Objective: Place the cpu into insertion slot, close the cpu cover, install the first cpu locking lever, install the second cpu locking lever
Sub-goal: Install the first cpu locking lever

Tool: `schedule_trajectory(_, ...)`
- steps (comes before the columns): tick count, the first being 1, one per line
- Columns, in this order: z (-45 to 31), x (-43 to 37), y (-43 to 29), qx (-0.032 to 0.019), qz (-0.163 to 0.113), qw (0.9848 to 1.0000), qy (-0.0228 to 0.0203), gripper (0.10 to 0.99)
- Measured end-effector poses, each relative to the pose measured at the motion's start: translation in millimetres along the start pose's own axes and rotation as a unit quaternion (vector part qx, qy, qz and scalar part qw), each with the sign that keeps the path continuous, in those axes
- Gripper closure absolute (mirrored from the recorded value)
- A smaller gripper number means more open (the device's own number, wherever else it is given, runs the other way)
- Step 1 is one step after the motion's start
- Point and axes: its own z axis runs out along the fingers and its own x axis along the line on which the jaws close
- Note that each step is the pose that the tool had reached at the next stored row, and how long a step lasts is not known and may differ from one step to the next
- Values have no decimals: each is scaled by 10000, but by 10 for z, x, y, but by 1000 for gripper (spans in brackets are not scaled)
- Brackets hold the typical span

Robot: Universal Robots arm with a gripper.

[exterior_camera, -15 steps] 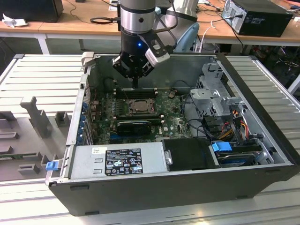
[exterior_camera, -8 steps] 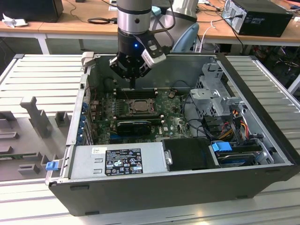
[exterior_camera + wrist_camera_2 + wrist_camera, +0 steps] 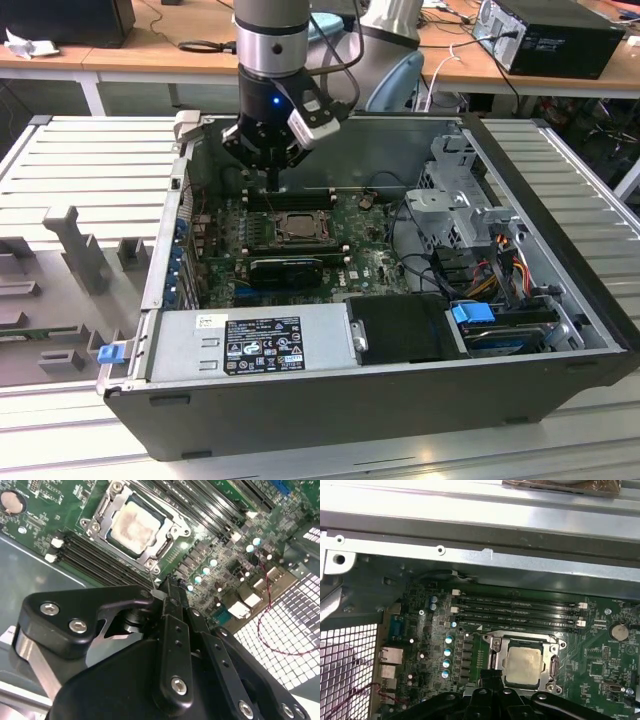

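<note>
Arm enters from the upper centre of the exterior view and reaches down into the open computer case, which lies on the slatted desk.

Claw hangs over the far edge of the motherboard, above the memory slots and just beyond the socket.

Claw state: narrow. In the second wrist view the claw has its fingers drawn together with no gap showing, and nothing is seen clamped between them.

The cpu sits in the insertion slot, beige-grey face up, at mid-board; in the exterior view that is centre frame, slightly toward the exterior view's left.

The cpu cover lies flat over the slot, the chip showing through its square cut-out. Same in the first wrist view: cpu, cover.

A thin metal rod rises at the socket corner nearest the claw tip. Cannot tell whether it touches the claw.

Power supply sits at the case's near side, lower centre of the exterior view.
</note>
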Motion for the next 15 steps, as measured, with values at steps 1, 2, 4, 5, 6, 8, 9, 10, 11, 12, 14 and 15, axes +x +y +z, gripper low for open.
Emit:
schedule_trajectory(1,13,28,3,0,8,10000,-1,980)
schedule_trajectory(2,24,76,8,0,9,10000,0,980)
schedule_trajectory(4,47,182,18,-1,10,10000,-1,980)
schedule_trajectory(5,61,249,25,-2,10,10000,-1,980)
schedule_trajectory(6,84,311,35,-6,10,10000,-3,980)
schedule_trajectory(8,104,334,49,-5,10,10000,-1,980)
schedule_trajectory(9,115,334,60,-5,10,10000,-1,980)
schedule_trajectory(10,130,332,79,-8,10,10000,-2,980)
schedule_trajectory(11,155,329,113,-10,12,10000,-2,980)
schedule_trajectory(12,174,327,140,-11,14,10000,-2,980)
schedule_trajectory(14,195,323,178,-13,16,10000,-3,980)
schedule_trajectory(15,202,321,194,-13,17,10000,-3,980)
